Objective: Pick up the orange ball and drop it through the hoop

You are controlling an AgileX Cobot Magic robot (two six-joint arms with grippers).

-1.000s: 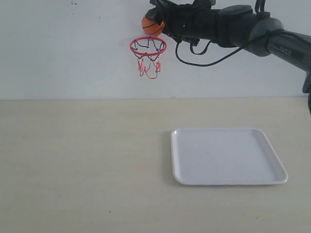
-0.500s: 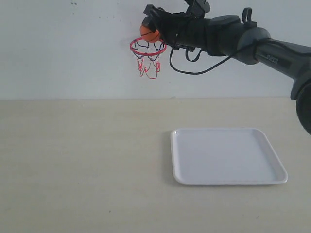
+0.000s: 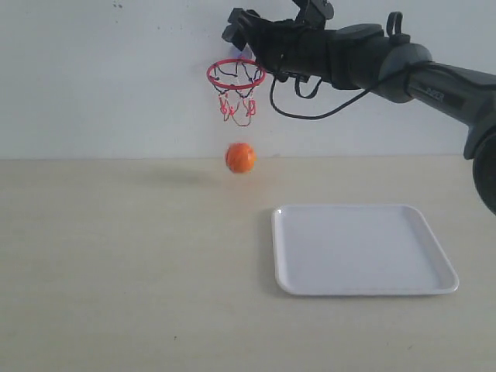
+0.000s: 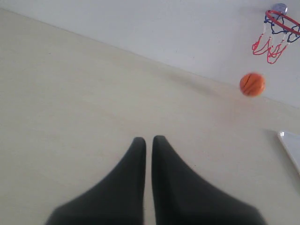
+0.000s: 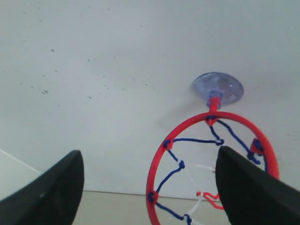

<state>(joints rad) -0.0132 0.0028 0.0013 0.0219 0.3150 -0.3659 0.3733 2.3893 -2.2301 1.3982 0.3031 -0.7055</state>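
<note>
Your right hand [image 5: 149, 152] hangs over the tiny red-ringed toy hoop with its string net [image 3: 235, 86], fingers spread wide and holding nothing. The small orange mini basketball [image 3: 240, 157] is loose directly beneath the net, by the far edge of the pale tabletop [image 3: 116, 256]. The drop looks done, with nothing left but to pull back. Your left hand [image 4: 148, 140] is pressed closed and empty. The faint lettering on the right arm is too small to read.

1. Light was bright, soft and even across the table [image 3: 116, 271].
2. The ball [image 3: 240, 157] looked slightly smeared, with a faint shadow on the table near it.
3. The left pincer [image 4: 148, 138] and right pincer [image 5: 149, 151] showed dark, soft-edged and out of focus.
</note>
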